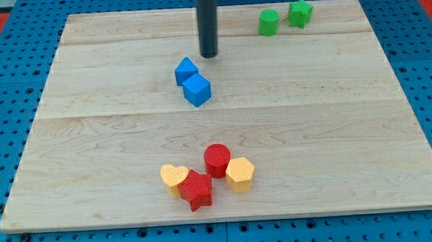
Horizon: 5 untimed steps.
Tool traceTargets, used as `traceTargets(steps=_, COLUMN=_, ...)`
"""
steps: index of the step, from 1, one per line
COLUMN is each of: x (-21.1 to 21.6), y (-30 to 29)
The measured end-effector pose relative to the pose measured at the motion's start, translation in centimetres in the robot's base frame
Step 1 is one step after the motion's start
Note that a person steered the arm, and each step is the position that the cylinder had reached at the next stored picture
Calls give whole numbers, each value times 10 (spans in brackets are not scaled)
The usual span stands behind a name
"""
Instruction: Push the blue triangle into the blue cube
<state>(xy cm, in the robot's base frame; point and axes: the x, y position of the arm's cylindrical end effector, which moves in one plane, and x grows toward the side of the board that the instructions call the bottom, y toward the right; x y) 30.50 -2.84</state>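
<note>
The blue triangle (186, 69) and the blue cube (196, 90) lie touching each other near the middle of the wooden board (313, 131), the triangle at the cube's upper left. My tip (209, 55) rests on the board just to the upper right of the blue triangle, a small gap apart from it.
A green cylinder (268, 22) and a green star (300, 13) sit at the view's top right. At the view's bottom middle a yellow heart (174, 177), a red star (196, 189), a red cylinder (218, 159) and a yellow hexagon (240, 173) cluster together.
</note>
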Motion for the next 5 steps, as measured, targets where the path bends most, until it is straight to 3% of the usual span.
traceTargets(steps=1, x=35, y=-43)
traceTargets(steps=2, x=87, y=6)
traceTargets(steps=3, x=92, y=9)
traceTargets(steps=5, x=178, y=2)
